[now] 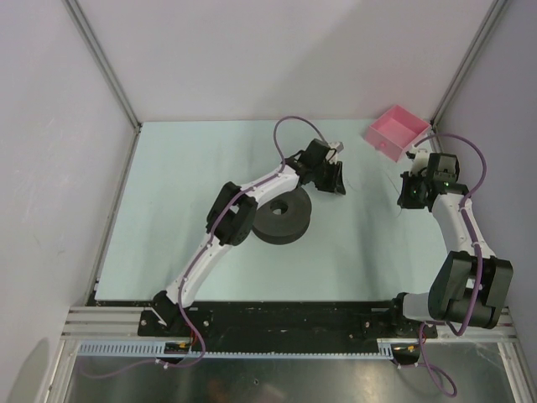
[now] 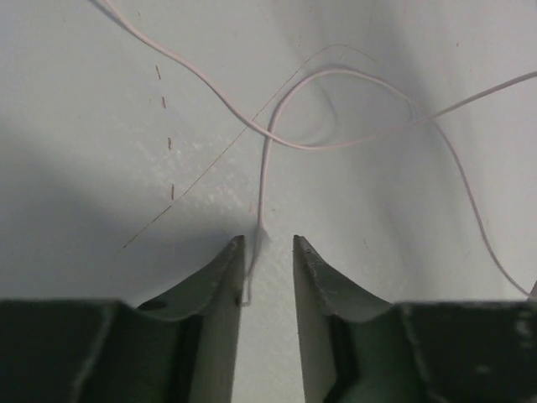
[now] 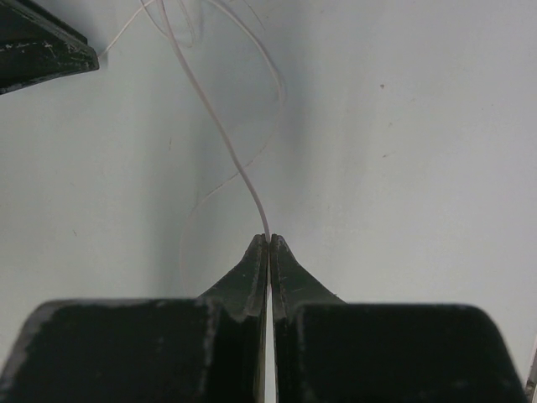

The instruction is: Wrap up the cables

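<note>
Cables (image 2: 264, 176) means one hair-fine whitish wire, and it lies loose on the pale green surface (image 1: 168, 210), the largest thing in view; the wire is so thin that the top view barely shows it, so both wrist views matter most. Next in size is the dark grey spool (image 1: 267, 225), flat on the surface just behind the left tool (image 2: 268, 245), toward that arm's base; a pink tray (image 1: 394, 133) sits near the right tool (image 3: 268, 239), beyond it in the far corner.

The right tool is pressed together and pinches the wire at its very tips; from there the wire rises ahead of it and curves away to its left. The left tool stands spread with a clear gap; one end of the wire runs down into that gap, close against the inner face of its left finger, while ahead of it the cables cross in a loose loop.

The step in hand looks like taking that end; it would go best if the left tool centres on the strand before pinching, so the wire sits between the pads and not off one edge; the right tool should hold firm without tugging, since the crossed loop could draw into a knot.
</note>
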You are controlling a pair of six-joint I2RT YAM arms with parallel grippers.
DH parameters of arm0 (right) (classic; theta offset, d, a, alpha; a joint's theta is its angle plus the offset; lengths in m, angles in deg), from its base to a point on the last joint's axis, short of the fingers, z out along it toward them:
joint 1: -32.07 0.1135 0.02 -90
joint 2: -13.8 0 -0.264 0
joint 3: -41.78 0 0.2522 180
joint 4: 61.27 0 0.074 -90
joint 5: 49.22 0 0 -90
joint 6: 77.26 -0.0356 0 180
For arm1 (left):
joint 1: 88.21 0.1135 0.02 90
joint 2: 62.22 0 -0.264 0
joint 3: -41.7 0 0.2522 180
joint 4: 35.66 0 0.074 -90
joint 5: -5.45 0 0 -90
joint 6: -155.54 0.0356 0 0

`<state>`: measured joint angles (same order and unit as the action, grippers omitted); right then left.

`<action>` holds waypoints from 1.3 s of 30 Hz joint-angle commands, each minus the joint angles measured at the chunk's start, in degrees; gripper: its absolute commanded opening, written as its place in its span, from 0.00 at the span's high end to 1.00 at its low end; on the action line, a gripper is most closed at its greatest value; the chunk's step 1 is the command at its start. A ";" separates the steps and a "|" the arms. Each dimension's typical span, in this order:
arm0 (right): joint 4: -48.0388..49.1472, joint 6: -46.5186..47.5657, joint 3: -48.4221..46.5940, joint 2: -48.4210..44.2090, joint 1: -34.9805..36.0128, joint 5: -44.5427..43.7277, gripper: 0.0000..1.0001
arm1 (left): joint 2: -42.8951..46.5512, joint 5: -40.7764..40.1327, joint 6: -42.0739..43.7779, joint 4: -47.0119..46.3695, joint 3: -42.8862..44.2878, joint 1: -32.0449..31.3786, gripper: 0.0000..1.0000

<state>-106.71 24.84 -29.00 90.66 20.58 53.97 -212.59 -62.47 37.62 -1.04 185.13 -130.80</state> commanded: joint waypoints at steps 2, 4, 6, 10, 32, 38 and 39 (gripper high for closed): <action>-0.48 0.90 0.15 -1.22 -0.20 0.42 1.00 | -1.01 2.26 -1.54 -2.09 0.54 0.40 0.78; -0.77 0.82 0.15 -1.15 -0.20 0.63 1.00 | -0.16 1.58 -1.52 -2.24 -0.17 0.64 0.88; -1.04 0.93 0.28 -1.11 -0.14 1.38 1.00 | 0.92 1.23 -1.26 -2.41 -0.66 1.01 0.97; -1.61 2.03 0.63 -2.07 0.17 6.25 1.00 | 4.93 1.97 1.98 -2.66 -0.61 1.85 1.00; -8.69 30.26 1.10 -19.12 10.87 30.03 0.20 | 78.89 19.96 41.17 8.50 -51.67 19.04 1.00; 9.41 16.97 -4.68 -3.00 10.55 24.98 0.13 | 83.65 16.78 46.66 12.45 -55.61 21.95 1.00; 11.54 17.82 -5.12 -0.47 10.93 22.81 0.14 | 84.05 15.72 47.09 12.80 -56.03 22.12 1.00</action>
<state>-110.40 49.52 -31.14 83.56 30.42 81.71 -131.10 -44.39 79.73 8.19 130.99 -109.40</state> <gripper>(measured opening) 0.872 0.006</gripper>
